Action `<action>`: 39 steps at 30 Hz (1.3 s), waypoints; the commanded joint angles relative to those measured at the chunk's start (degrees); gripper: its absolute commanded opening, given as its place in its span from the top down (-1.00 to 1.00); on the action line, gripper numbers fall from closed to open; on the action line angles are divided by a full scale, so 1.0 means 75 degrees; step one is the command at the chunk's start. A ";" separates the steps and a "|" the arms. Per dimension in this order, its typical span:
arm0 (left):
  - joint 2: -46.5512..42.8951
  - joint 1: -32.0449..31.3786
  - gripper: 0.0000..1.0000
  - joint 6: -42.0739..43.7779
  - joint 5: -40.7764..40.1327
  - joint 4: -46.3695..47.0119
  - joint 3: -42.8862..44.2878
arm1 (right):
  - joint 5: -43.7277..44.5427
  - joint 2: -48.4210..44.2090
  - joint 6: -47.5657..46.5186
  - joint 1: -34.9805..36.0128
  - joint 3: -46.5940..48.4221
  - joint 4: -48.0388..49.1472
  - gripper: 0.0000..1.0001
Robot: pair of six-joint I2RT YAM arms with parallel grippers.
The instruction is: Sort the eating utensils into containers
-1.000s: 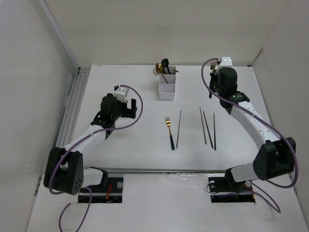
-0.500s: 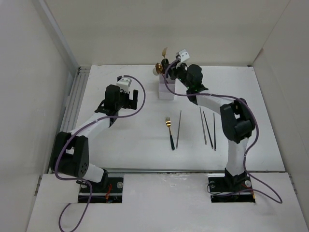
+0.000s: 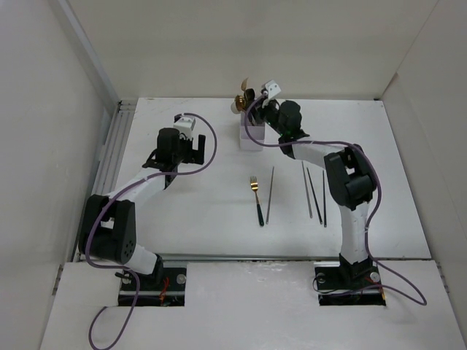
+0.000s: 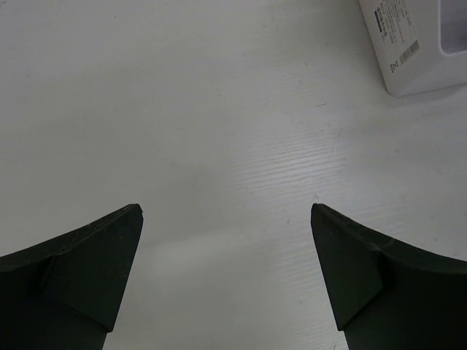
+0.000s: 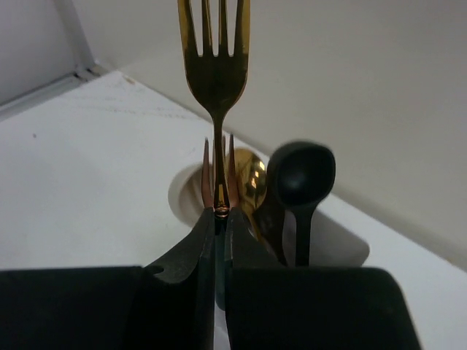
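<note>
item 1: your right gripper (image 5: 219,219), clenched on a gold fork (image 5: 215,65), tines up, upper centre of the top view, at the top end of the white organiser (image 3: 252,138).
item 2: your left gripper (image 4: 226,208), jaws wide, nothing held, left of the organiser.
item 3: black-handled fork (image 3: 257,198) and chopsticks (image 3: 314,193), lying mid-frame on the table (image 3: 197,211).

Held fork (image 5: 214,73): gold, I note, bright at the tines.
Copper fork (image 5: 232,171): reddish copper.
Round spoon (image 5: 300,171): matt black.
Second spoon (image 5: 250,179): shiny gold.
Organiser (image 4: 408,62): white; I read a black barcode printed on its side.
Table fork (image 3: 257,200): gold head, black handle.
Chopsticks (image 3: 307,191): dark grey.
Table (image 4: 219,109): white, faint streaks.
Left gripper (image 4: 226,211): black.
Right gripper (image 5: 219,215): black.
Cables (image 3: 213,153): purple.
</note>
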 commanded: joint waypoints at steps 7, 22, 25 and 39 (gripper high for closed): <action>-0.0047 0.0036 -1.00 -0.0049 -0.0063 0.0338 0.0314 | 0.0415 -0.0211 -0.0416 -0.0108 -0.0413 -0.0411 1.00; -0.0575 0.0036 -1.00 -0.0506 -0.0590 0.0595 -0.0001 | 0.0473 -0.1557 -0.0487 0.0056 -0.1021 -0.0750 -0.14; -0.0925 0.0036 -1.00 -0.0506 -0.0673 0.0665 -0.0223 | 0.0742 -0.2623 -0.0487 0.0278 -0.1653 -0.1215 -0.24; -0.2636 0.0036 -1.00 -0.0821 -0.0497 0.1521 -0.1993 | 0.2701 -0.3434 0.2196 0.2704 -0.1971 -0.8846 -0.21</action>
